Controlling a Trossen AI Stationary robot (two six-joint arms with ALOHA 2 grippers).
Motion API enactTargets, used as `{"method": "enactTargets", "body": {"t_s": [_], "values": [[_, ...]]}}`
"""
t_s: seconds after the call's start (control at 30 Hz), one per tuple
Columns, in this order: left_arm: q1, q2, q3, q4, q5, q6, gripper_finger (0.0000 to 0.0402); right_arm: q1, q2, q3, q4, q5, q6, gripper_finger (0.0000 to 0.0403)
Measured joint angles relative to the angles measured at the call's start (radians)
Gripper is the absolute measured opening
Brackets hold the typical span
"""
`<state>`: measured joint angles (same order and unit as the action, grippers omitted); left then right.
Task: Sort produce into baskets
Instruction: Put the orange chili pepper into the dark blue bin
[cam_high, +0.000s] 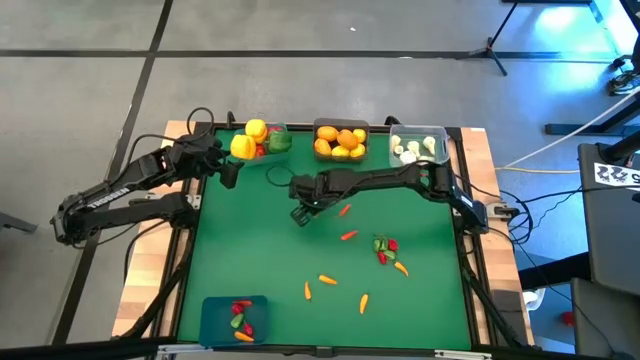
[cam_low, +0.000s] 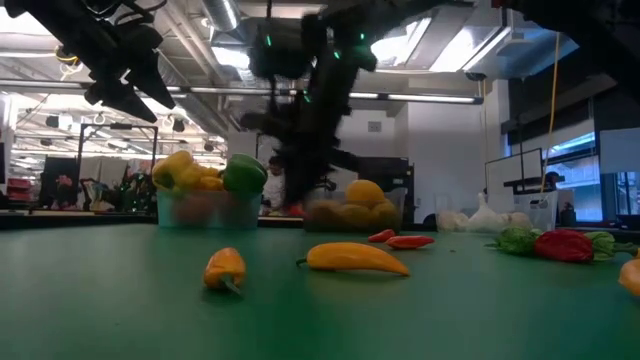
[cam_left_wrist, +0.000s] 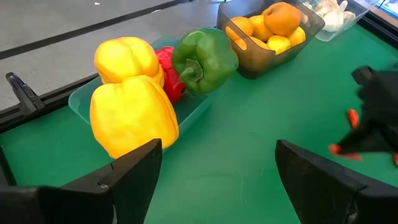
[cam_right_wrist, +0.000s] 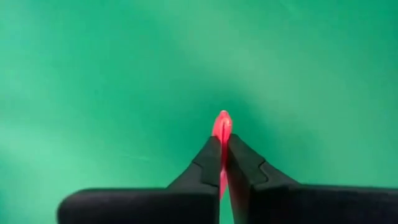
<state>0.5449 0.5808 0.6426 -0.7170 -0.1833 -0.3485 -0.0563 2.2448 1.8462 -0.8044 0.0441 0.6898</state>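
Progress check, worktop (cam_high: 260, 250) read left to right in the high view.

Left arm: left pincer (cam_high: 226, 172) hangs just beside the teal basket (cam_high: 262, 158) at the far edge, fingers spread and empty; in its wrist view nothing lies between the fingers (cam_left_wrist: 134, 171). Judged to be waiting.

Teal basket: yellow peppers (cam_left_wrist: 134, 118), a red one and a green pepper (cam_left_wrist: 204, 59) piled in it, heaped above the rim. Looks done for large peppers, none seen loose on the worktop.

Near left corner: blue basket (cam_high: 212, 315) holds a few small red, green and orange pieces, so chilli sorting is only partly done.

Far middle: dark basket (cam_high: 341, 127) is filled with oranges and lemons (cam_high: 340, 142). No loose citrus seen.

Centre: right pincer (cam_high: 302, 213) is moving just above the green, clenched on a slim red chilli (cam_right_wrist: 221, 127); its wrist view shows the red tip sticking out between the closed fingers. Judged: a pick in hand, destination probably the blue basket.

Loose items left, right of centre: two red chillies (cam_high: 347, 234), a cluster of red and green pieces (cam_high: 385, 248), and several orange chillies (cam_high: 327, 280) towards the near side.

Far right: clear basket (cam_high: 417, 131) holds the white garlic bulbs (cam_high: 410, 150). None seen loose.

Estimate: three baskets complete or near it; the remaining work is the scattered chillies and small peppers, perhaps nine or ten pieces.
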Motion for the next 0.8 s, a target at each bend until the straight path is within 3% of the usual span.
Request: {"method": "enactTargets", "body": {"t_s": [0.17, 0.33, 0.47, 0.67, 0.8], "values": [[0.0, 0.0, 0.0, 0.0, 0.0, 0.008, 0.0308, 0.069, -0.003, 0.028, 0.267, -0.018, -0.217, 0.0005], [0.0, 0.0, 0.0, 0.0, -0.002, 0.041, 0.0308, 0.128, -0.002, 0.029, 0.545, -0.131, -0.457, 0.0006], [0.0, 0.0, 0.0, 0.001, -0.002, 0.083, 0.0308, 0.145, 0.005, 0.03, 0.624, -0.2, -0.623, 0.0006], [0.0, 0.0, 0.0, 0.002, -0.003, 0.116, 0.0308, 0.142, 0.015, 0.029, 0.77, -0.387, -0.725, 0.0006], [0.0, 0.0, 0.0, 0.002, -0.003, 0.116, 0.0308, 0.165, 0.018, 0.029, 0.844, -0.415, -0.735, 0.0007]]}}
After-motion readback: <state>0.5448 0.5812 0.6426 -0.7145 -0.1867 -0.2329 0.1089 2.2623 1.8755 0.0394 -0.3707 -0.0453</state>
